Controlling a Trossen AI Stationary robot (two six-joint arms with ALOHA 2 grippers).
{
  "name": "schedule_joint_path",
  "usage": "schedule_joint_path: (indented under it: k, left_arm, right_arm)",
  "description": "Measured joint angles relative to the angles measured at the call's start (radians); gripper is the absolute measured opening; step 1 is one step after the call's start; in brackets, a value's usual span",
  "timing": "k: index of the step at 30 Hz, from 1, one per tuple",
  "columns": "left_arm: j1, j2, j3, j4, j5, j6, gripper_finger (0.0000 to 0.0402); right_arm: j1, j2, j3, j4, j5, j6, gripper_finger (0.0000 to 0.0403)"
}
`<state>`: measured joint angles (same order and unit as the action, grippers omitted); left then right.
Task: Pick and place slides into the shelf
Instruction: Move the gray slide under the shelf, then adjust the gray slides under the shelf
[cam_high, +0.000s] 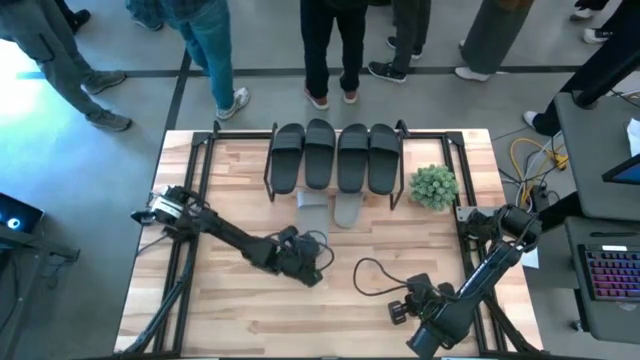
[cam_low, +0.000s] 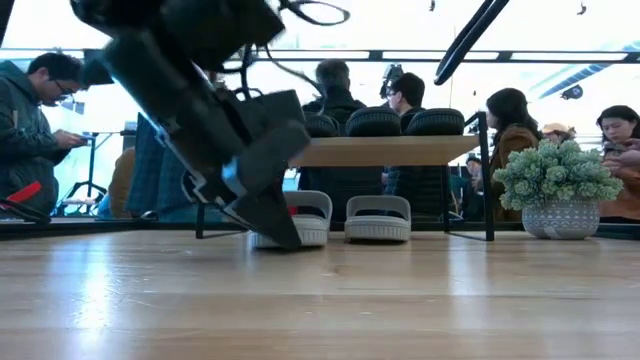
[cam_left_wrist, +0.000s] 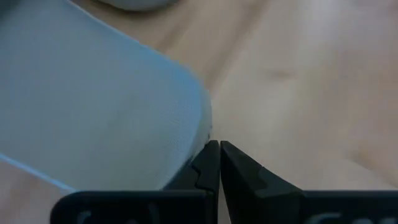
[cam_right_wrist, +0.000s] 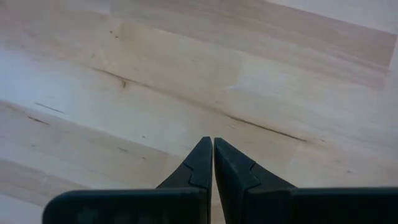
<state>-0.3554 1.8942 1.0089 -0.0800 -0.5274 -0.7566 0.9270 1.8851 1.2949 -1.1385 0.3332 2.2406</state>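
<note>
Grey slides (cam_high: 330, 208), two, are set under the shelf (cam_high: 268, 165), just beyond the left gripper (cam_high: 318, 262), fingers pressed together; four dark slides (cam_high: 336, 152) are counted on top. Right gripper (cam_high: 398, 312) is likewise closed.

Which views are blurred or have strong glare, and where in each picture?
Low view: the left gripper close to the lens is blurred, and the windows behind the shelf are washed out. Left wrist view: the light grey slide is out of focus. High view: a bright glare sits at the upper left floor.
</note>
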Motion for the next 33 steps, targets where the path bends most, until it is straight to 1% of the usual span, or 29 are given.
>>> schedule_joint_path:
  k: [3,9,13,14,16,19,22,24,26,29,33]
  left_arm:
    - [0.041,0.000,-0.001,-0.026,-0.034,0.049,0.0000]
    - [0.120,0.000,-0.001,0.020,-0.048,0.158,0.0000]
    - [0.146,0.000,0.000,0.045,-0.117,0.219,0.0000]
    - [0.149,-0.001,0.000,0.045,-0.111,0.221,0.0000]
    - [0.151,-0.012,-0.002,0.036,-0.061,0.217,0.0000]
    - [0.118,-0.032,-0.002,0.021,0.002,0.202,0.0000]
    - [0.051,-0.060,-0.002,-0.044,0.010,0.146,0.0000]
    - [0.002,-0.089,-0.002,-0.097,-0.014,0.082,0.0000]
    - [-0.049,-0.108,-0.002,-0.148,-0.051,0.006,0.0000]
    - [-0.119,-0.126,-0.002,-0.233,-0.096,-0.154,0.0000]
    - [-0.187,-0.132,-0.002,-0.302,-0.157,-0.449,0.0000]
  right_arm:
    - [-0.003,0.000,0.000,0.000,0.000,0.000,0.0009]
    - [-0.010,0.000,-0.002,0.000,0.008,0.000,0.0009]
    - [-0.022,0.000,-0.005,-0.001,0.009,0.000,0.0009]
    - [-0.026,0.000,-0.005,-0.001,0.009,-0.004,0.0009]
    - [-0.034,0.000,-0.005,0.001,0.010,-0.025,0.0009]
    - [-0.050,0.000,-0.005,0.008,0.009,-0.071,0.0009]
    - [-0.083,0.000,-0.005,0.025,0.008,-0.172,0.0009]
    - [-0.115,0.000,-0.006,0.026,0.009,-0.265,0.0009]
    - [-0.151,0.000,-0.008,0.026,0.009,-0.391,0.0008]
    - [-0.209,0.000,-0.021,0.023,0.009,-0.580,0.0008]
    - [-0.275,0.000,-0.046,0.011,0.010,-0.795,0.0008]
